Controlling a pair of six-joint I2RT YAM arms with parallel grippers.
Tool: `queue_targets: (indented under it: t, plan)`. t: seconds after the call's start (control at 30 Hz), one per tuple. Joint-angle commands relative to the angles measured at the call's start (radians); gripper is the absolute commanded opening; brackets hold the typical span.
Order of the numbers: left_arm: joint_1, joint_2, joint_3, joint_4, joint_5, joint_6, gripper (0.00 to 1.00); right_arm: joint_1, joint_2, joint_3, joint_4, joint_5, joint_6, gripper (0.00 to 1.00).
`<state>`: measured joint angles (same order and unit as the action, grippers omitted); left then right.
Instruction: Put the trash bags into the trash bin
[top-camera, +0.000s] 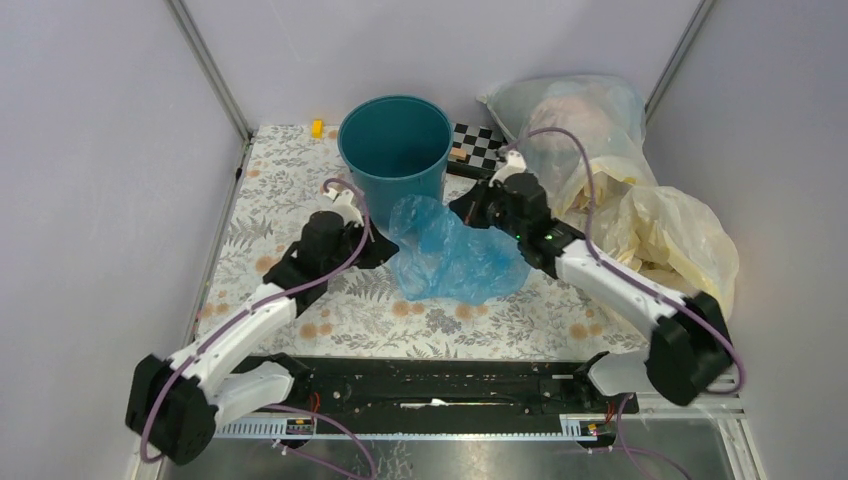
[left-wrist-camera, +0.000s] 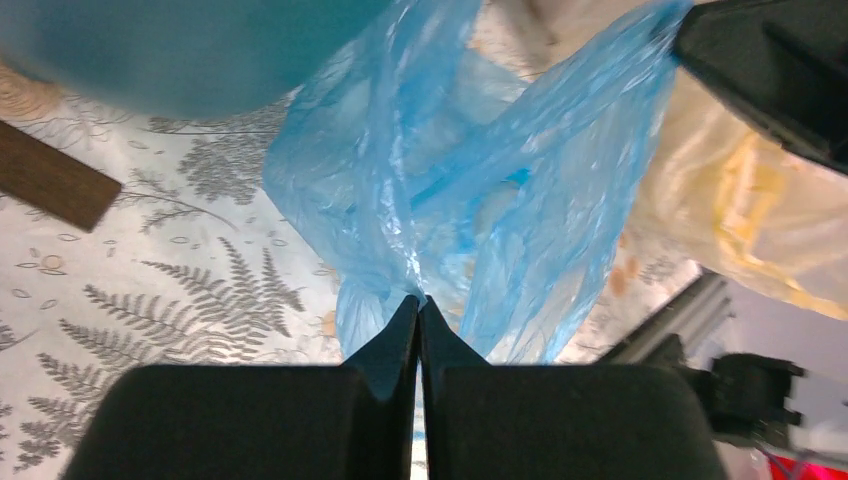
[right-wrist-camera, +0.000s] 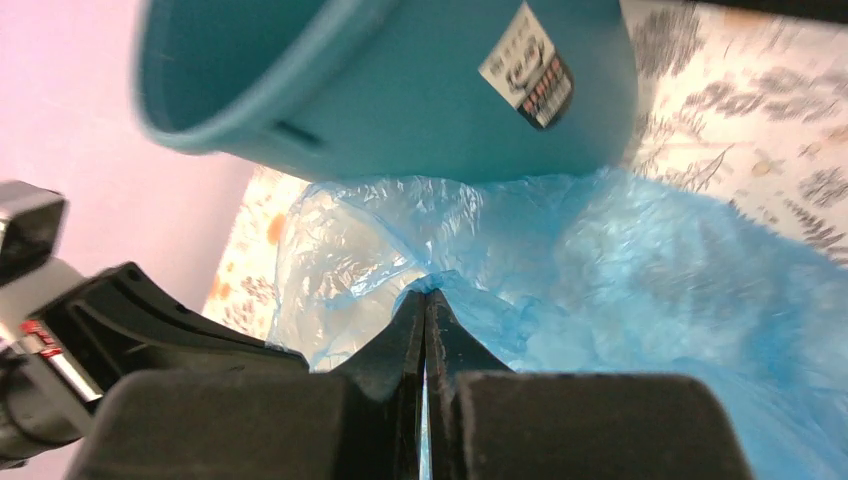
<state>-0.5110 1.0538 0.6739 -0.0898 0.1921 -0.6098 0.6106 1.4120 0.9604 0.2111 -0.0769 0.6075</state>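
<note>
A fern-print cloth (top-camera: 350, 310) covers the table, which is boxed in by plain grey walls. The teal bin (top-camera: 395, 185) stands upright at the far side with its mouth open and nothing visible inside. The blue bag (top-camera: 455, 262) is held up off the cloth between the two claws, just in front of the bin.

The left claw (left-wrist-camera: 418, 303) is closed tight, with a thin fold of the blue bag pinched at its tips. The right claw (right-wrist-camera: 425, 296) is closed on another fold, on the side of the bag to the right of the bin.

The likely trouble:
- **Grip:** The film is thin and slippery, so a small pinch could slide out or tear if the arms pull apart.
- **Height:** The bag hangs below the bin's rim, and a low lift might snag the rim and tip the bin.
- **Placement:** Part of the bag could be left draped outside the bin.
- **Nearby bags:** The yellow bags (top-camera: 680, 235) to the right of the bin lie close to the right arm and could get dragged.

The overhead view shows the whole layout and the bin's mouth, but not the jaws. Only the wrist views show both pinches. The right wrist view also shows a sticker (right-wrist-camera: 527, 65) on the bin's wall, and the left wrist view shows a brown strip (left-wrist-camera: 50, 185) beside the bin.
</note>
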Motion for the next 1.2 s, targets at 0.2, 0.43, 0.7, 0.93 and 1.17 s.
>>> queue_targets:
  t: [0.2, 0.43, 0.7, 0.93, 1.17]
  plan:
    - [0.003, -0.251, 0.222, -0.229, 0.125, -0.091, 0.00, -0.017, -0.342, 0.095, -0.408, 0.069, -0.109, 0.00]
    - [0.002, -0.285, 0.338, -0.277, 0.237, -0.154, 0.00, -0.018, -0.485, 0.081, -0.555, 0.187, -0.117, 0.01]
    - [0.003, -0.274, 0.382, -0.249, 0.278, -0.189, 0.00, -0.018, -0.546, 0.091, -0.690, 0.386, -0.126, 0.00]
    - [0.002, -0.259, 0.411, -0.291, 0.170, -0.180, 0.00, -0.018, -0.569, 0.067, -0.795, 0.636, -0.038, 0.00]
    - [0.002, -0.220, 0.416, -0.272, 0.161, -0.174, 0.00, -0.018, -0.634, 0.029, -0.818, 0.735, 0.000, 0.03]
